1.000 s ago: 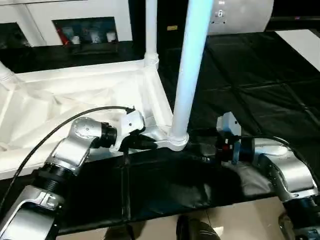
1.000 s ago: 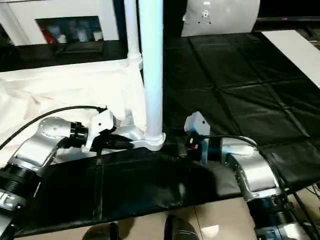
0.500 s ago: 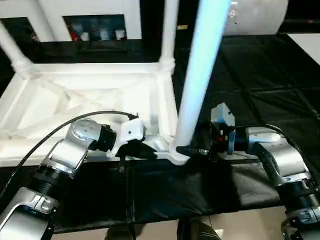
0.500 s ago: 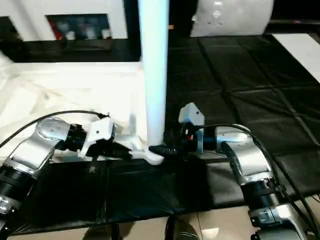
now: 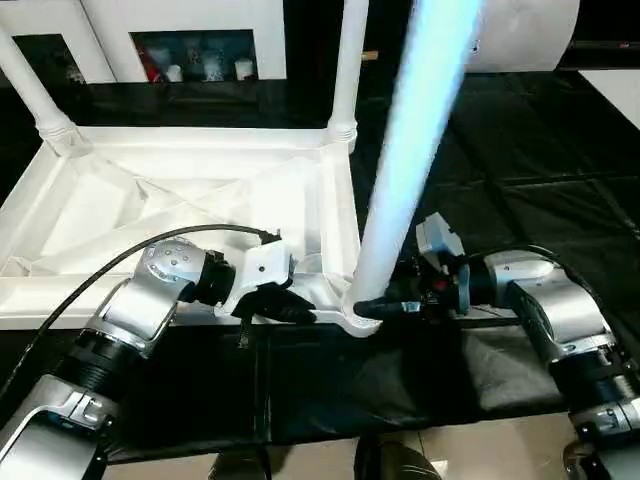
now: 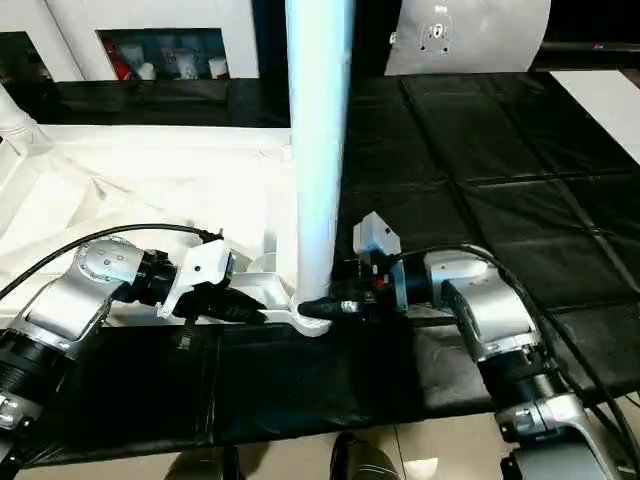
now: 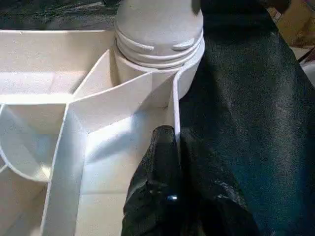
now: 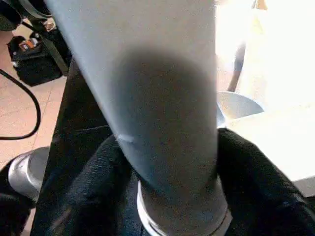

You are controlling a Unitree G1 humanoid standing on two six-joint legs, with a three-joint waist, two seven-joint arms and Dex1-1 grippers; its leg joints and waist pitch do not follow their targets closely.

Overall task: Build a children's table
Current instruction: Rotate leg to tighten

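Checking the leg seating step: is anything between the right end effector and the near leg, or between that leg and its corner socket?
Nothing visible. The right end effector has a finger on each side of the near leg, whose foot already sits in the tabletop's corner socket.

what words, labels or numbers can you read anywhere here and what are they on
None can be read.
A small dark mark sits on the white rounded thing behind the table; too small to read.
The items on the shelf at the back are too blurred to read.
The table top, the near leg and both grippers, left and right, carry no text.
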